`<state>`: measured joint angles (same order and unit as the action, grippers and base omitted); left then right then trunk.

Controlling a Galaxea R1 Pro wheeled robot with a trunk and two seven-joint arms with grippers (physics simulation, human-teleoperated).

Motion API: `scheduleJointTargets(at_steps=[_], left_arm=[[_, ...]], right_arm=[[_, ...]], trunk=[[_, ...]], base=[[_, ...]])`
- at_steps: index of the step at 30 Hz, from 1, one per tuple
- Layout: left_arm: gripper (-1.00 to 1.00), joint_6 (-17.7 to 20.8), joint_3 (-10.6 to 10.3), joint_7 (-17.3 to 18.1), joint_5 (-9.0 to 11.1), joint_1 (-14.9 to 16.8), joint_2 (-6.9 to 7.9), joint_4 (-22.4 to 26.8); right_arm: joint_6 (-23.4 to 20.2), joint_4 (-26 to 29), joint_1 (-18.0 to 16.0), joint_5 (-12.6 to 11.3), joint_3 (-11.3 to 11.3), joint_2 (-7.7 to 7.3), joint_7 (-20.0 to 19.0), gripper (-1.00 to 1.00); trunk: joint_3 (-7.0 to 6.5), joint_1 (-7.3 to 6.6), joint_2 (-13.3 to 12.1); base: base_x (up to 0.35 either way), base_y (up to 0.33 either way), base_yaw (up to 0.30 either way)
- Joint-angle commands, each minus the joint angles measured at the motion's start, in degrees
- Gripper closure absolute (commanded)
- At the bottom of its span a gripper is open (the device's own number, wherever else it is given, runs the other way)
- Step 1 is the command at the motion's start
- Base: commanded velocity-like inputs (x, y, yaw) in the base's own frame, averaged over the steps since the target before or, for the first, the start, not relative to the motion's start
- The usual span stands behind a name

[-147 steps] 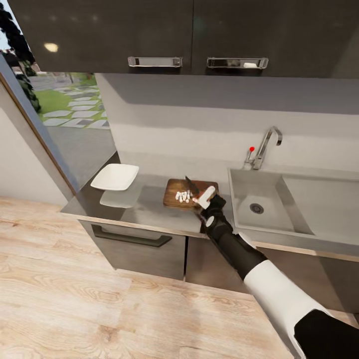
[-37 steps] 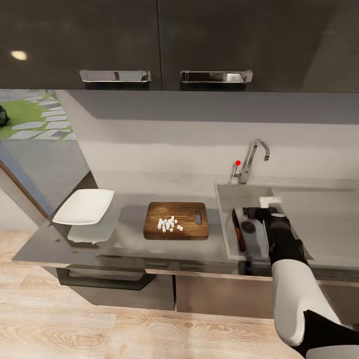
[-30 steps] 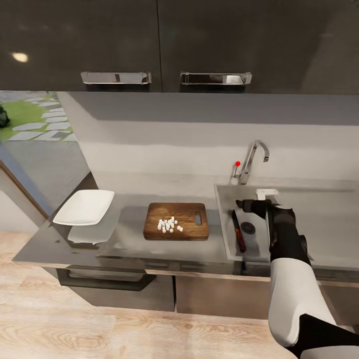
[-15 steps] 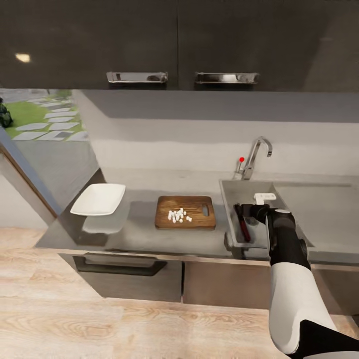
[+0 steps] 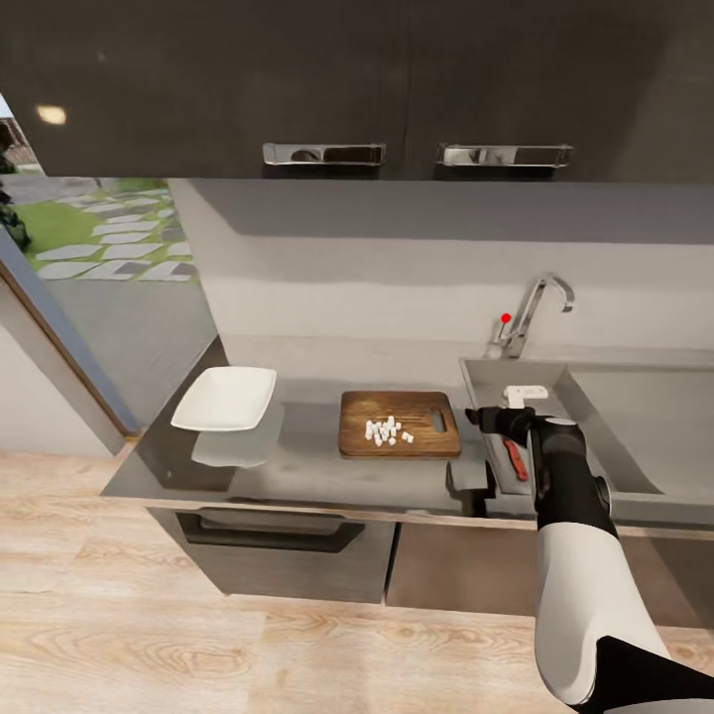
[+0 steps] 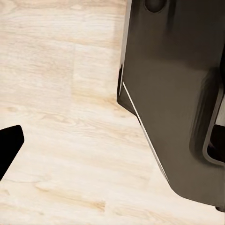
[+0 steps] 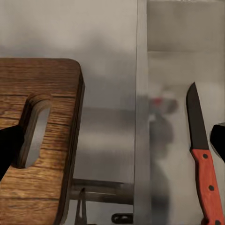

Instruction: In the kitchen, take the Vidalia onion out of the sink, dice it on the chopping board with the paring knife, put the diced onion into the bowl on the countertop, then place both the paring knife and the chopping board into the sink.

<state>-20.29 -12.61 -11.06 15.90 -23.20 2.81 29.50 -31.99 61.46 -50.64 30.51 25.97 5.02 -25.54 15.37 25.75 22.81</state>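
Note:
The brown chopping board (image 5: 416, 436) lies on the countertop (image 5: 297, 466), with a heap of small white diced onion pieces (image 5: 389, 430) on it. To its left stands the white bowl (image 5: 226, 399). The paring knife (image 5: 515, 459) lies in the sink (image 5: 585, 436); in the right wrist view the knife (image 7: 204, 159) is flat beside the sink's rim (image 7: 142, 117), with the board's slotted end (image 7: 51, 93) on the other side. My right gripper (image 5: 478, 416) hovers open and empty over the rim between board and knife. A dark finger (image 6: 8, 146) of my left gripper hangs over the floor.
The chrome tap (image 5: 531, 312) with a red knob stands behind the sink. Dark upper cabinets (image 5: 397, 79) hang above the counter, which ends left of the bowl. A window opening is at the far left. Wood floor (image 5: 198, 635) runs in front of the lower cabinets.
The knife, held over the board 4.9 s ago, now lies in the sink and my right gripper is empty. The camera has shifted left; the gripper has moved toward the board side of the sink.

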Motion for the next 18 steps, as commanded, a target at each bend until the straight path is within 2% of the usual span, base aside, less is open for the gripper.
scheduleJointTargets(at_steps=[1, 7, 13, 18], left_arm=[[-1.0, -0.1, -0.5, -0.5, 0.4, 0.0, 0.09, 0.1], [-1.0, -0.1, -0.5, -0.5, 0.4, 0.0, 0.09, 0.1], [-1.0, -0.1, -0.5, -0.5, 0.4, 0.0, 0.09, 0.1], [-1.0, -0.1, -0.5, -0.5, 0.4, 0.0, 0.09, 0.1]], right_arm=[[-0.1, 0.1, -0.1, 0.6, 0.2, 0.08, -0.5, -1.0], [0.0, -1.6, -0.1, 0.6, 0.3, 0.01, -0.3, -1.0], [0.0, -3.2, -0.1, 0.5, 0.2, -0.06, 2.2, -1.0], [-0.1, -3.3, -0.1, 0.5, 0.2, 0.04, 2.4, -1.0]], trunk=[[0.1, 0.04, 0.1], [0.1, 0.04, 0.1], [0.11, 0.04, 0.1], [0.44, 0.04, 0.1]], base=[[0.003, 0.011, 0.0], [0.073, 0.002, 0.0], [0.161, 0.0, 0.0], [0.024, 0.0, 0.0]])
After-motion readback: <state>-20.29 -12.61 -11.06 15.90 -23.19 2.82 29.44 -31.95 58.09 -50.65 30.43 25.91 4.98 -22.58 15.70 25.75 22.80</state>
